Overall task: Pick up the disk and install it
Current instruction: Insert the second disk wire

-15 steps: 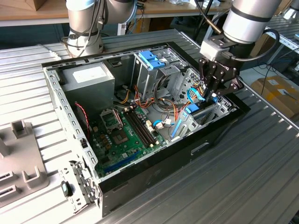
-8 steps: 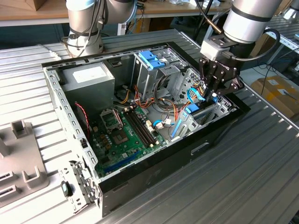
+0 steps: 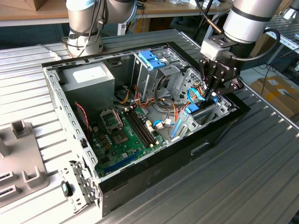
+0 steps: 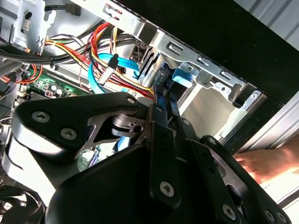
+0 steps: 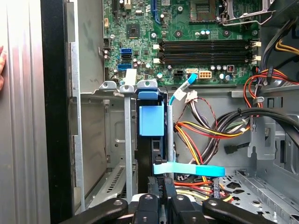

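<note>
The disk stands on edge in the drive bay of the open computer case, under a blue plastic carrier. In the second wrist view its silver-grey edge shows just past the fingertips. My gripper reaches down into that bay at the case's end toward the exterior view's right. Its fingers are drawn close together on the disk's edge in both wrist views. A light blue flat cable crosses just beside the fingers.
Bundled coloured wires and the motherboard lie beside the bay. A grey power-supply box and a metal cage with a blue top stand further in. A person's hand rests outside the case wall. Grey fixtures sit at the exterior view's left.
</note>
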You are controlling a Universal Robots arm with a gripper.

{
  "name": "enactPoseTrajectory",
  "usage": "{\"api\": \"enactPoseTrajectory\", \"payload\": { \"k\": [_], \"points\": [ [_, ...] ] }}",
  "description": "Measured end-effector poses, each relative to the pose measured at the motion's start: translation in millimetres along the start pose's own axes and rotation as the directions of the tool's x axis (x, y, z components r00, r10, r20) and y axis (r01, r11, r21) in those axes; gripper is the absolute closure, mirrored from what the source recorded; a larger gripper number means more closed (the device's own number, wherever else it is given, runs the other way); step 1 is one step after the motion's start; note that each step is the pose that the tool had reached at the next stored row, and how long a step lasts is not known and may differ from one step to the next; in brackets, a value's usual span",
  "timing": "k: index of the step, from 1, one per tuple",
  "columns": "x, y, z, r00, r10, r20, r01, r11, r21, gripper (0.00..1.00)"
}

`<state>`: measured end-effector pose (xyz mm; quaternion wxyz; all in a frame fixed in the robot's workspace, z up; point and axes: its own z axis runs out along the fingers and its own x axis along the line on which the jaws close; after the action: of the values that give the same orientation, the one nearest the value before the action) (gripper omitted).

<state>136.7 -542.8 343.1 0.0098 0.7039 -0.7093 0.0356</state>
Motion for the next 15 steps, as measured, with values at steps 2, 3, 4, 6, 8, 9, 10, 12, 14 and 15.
{"api": "enactPoseTrajectory", "payload": {
  "k": [2, 3, 4, 6, 8, 9, 10, 12, 14, 15],
  "points": [
    [0.0, 0.0, 0.0, 1.0000, 0.000, 0.0000, 0.000, 1.0000, 0.0000, 0.84],
    [0.0, 0.0, 0.0, 1.0000, 0.000, 0.0001, 0.000, 1.0000, 0.0000, 0.84],
    [0.0, 0.0, 0.0, 1.0000, 0.000, 0.0001, 0.000, 1.0000, 0.0000, 0.84],
    [-0.1, 0.0, 1.5, 1.0000, 0.000, 0.0003, 0.000, 1.0000, 0.0000, 0.84],
    [-0.2, 0.1, 3.0, 1.0000, 0.000, -0.0004, 0.000, 1.0000, 0.0000, 0.84],
    [-0.2, 0.2, 3.7, 1.0000, 0.000, -0.0007, 0.000, 1.0000, 0.0000, 0.84],
    [-0.3, 0.2, 4.4, 1.0000, 0.000, -0.0004, 0.000, 1.0000, -0.0001, 0.84],
    [-0.3, 0.2, 4.9, 1.0000, 0.000, 0.0000, 0.000, 1.0000, 0.0000, 0.84],
    [-0.3, 0.2, 4.9, 1.0000, 0.000, -0.0001, 0.000, 1.0000, 0.0000, 0.84],
    [-0.3, 0.2, 4.9, 1.0000, 0.000, -0.0002, 0.000, 1.0000, 0.0000, 0.84]
  ]
}}
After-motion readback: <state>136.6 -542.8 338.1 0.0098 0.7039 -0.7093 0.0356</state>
